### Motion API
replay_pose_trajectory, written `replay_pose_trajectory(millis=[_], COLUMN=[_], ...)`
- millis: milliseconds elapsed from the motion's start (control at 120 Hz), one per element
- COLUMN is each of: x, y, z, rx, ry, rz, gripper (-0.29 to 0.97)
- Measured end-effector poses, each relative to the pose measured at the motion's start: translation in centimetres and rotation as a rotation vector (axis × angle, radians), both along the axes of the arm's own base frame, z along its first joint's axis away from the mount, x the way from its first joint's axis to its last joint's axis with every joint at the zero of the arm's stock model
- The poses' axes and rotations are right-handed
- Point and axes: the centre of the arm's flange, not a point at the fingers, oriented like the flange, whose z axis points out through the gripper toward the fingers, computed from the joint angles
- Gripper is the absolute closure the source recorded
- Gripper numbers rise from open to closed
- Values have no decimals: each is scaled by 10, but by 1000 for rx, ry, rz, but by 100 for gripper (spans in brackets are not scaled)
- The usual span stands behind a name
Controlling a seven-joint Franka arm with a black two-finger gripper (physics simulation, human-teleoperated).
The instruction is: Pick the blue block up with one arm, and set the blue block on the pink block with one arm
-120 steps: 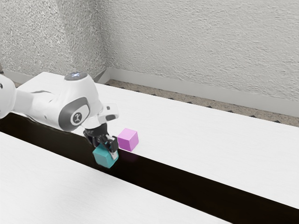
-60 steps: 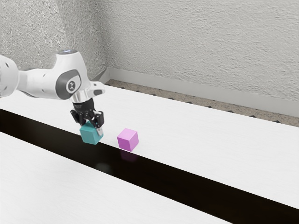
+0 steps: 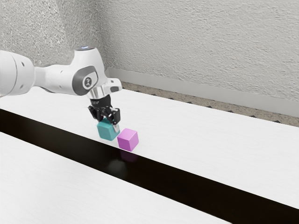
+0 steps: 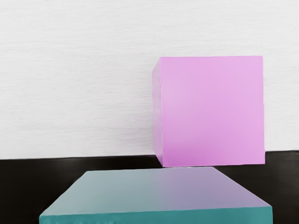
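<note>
My black gripper (image 3: 107, 122) is shut on the blue-green block (image 3: 107, 130), holding it by its top just off the table. The pink block (image 3: 127, 139) stands on the white table at the edge of the black strip, immediately to the exterior view's right of the held block and slightly lower. In the wrist view the blue-green block (image 4: 156, 196) sits large right under my hand, and the pink block (image 4: 210, 109) rises just beyond it.
A wide black strip (image 3: 187, 179) runs diagonally across the white table (image 3: 210, 135). A textured grey wall (image 3: 196, 42) stands behind, with a speckled floor band (image 3: 224, 105) at its foot.
My arm lifted the blue-green block off the black strip and swung it first leftward, then back to the exterior view's right, close beside the pink block. The pink block stayed put.
</note>
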Motion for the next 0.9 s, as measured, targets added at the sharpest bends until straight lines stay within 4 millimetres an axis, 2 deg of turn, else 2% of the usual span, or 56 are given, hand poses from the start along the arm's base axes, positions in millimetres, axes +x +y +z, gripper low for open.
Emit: replay_pose_trajectory(millis=[117, 233, 392, 492, 683, 900], x=[2, 13, 23, 27, 41, 43], y=[-7, -8, -27, -29, -34, -43], z=[-4, -4, -8, -13, -11, -14], rx=[-1, 2, 8, 11, 24, 31], ry=[8, -3, -4, -1, -22, -20], rz=[1, 11, -6, -2, -8, -14], gripper=[37, 37, 37, 37, 37, 37])
